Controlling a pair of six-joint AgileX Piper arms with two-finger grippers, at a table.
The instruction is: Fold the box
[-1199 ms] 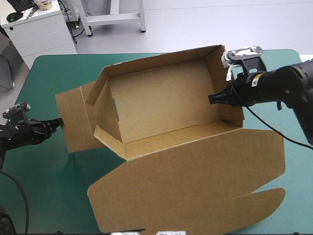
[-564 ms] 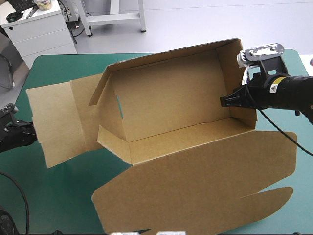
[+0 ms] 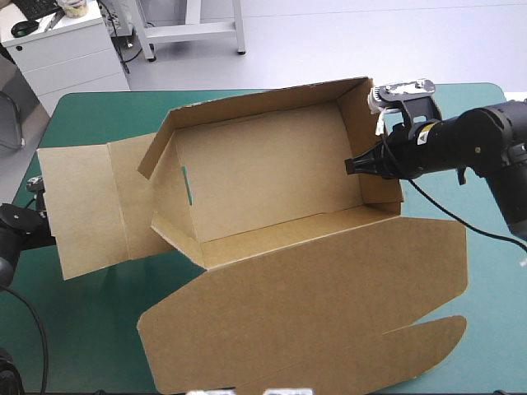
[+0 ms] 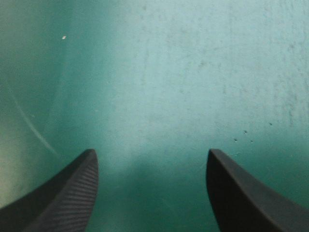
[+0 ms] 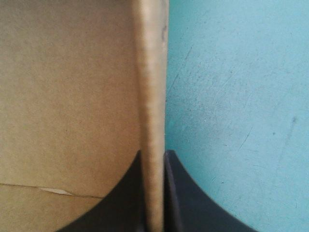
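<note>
The brown box (image 3: 263, 189) has slid back toward the worktop's (image 3: 82, 329) left edge, with its left flap (image 3: 82, 206) opened out flat. The right gripper (image 5: 154, 193) pinches the right end wall (image 3: 361, 115). The left gripper (image 4: 152, 193), fingers wide, holds nothing and seems to sit half hidden behind that flap, so the left side is not yet folded.

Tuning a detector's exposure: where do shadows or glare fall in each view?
High view: even light, no glare on the box. Left wrist view: shadow on the teal-green cover near the left gripper, brighter ahead. Right wrist view: box wall's edge brightly lit.
</note>
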